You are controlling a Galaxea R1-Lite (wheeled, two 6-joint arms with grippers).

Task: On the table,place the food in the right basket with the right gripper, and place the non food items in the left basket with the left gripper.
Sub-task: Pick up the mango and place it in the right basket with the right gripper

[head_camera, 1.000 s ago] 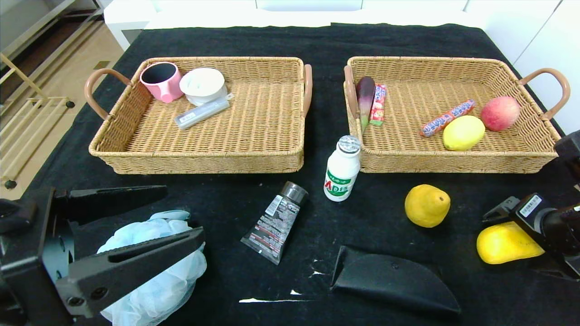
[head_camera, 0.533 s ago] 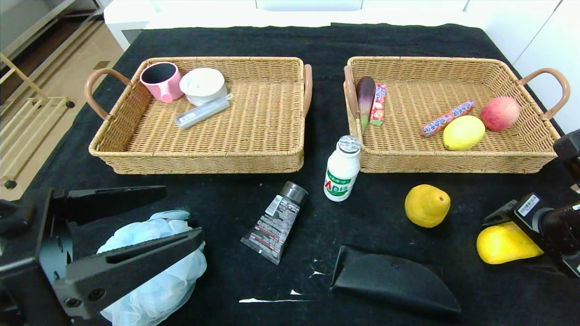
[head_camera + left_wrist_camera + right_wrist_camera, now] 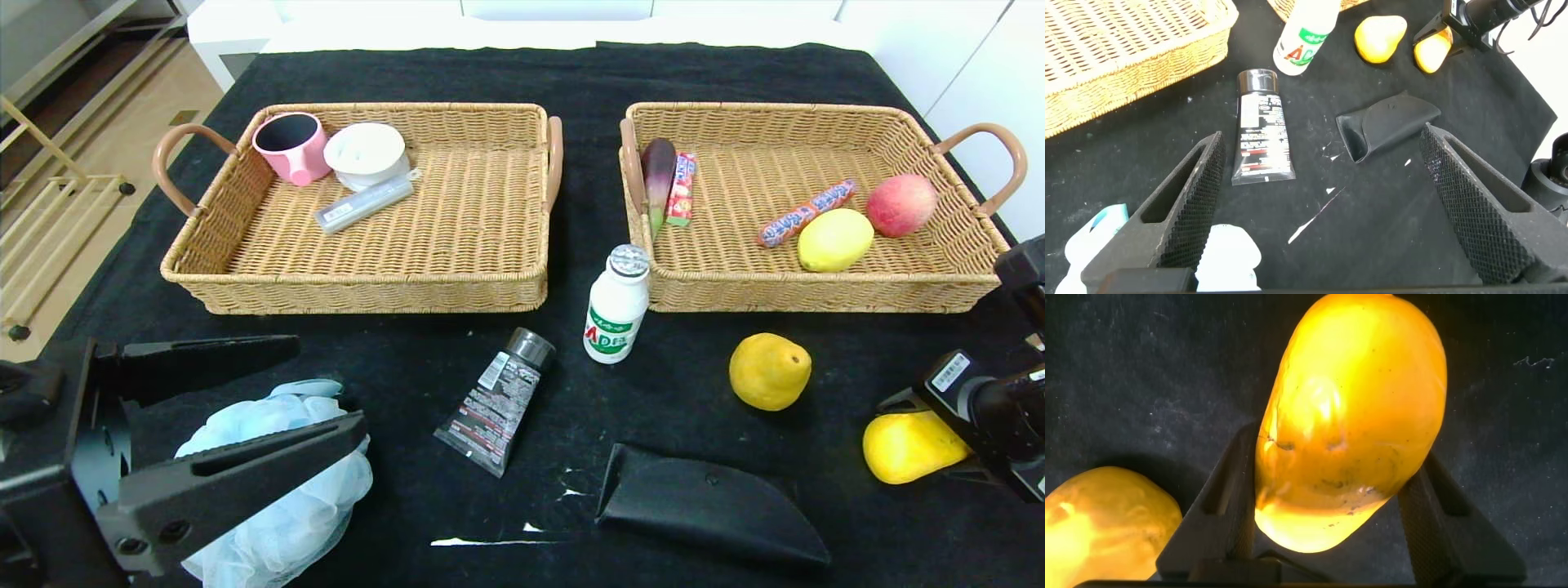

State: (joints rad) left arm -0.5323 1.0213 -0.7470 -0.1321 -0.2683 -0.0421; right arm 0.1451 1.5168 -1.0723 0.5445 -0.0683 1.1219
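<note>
My right gripper (image 3: pixel 894 437) at the table's front right is shut on a yellow mango (image 3: pixel 906 449); in the right wrist view its fingers (image 3: pixel 1221 506) press both sides of the mango (image 3: pixel 1355 416). A yellow pear (image 3: pixel 769 370) lies on the cloth to the left of it. A white drink bottle (image 3: pixel 616 306) stands before the right basket (image 3: pixel 816 296). A black-and-grey tube (image 3: pixel 498 400), a black pouch (image 3: pixel 706 506) and a pale blue bath puff (image 3: pixel 277 482) lie at the front. My left gripper (image 3: pixel 331 384) is open over the puff.
The left basket (image 3: pixel 367 294) holds a pink cup, a white bowl and a grey case. The right basket holds an eggplant, two snack sticks, a lemon and a peach. Both baskets have raised wicker walls and side handles. The table's right edge is close to my right arm.
My right gripper has closed on the mango. My left gripper stays open over the puff, barely moved.
</note>
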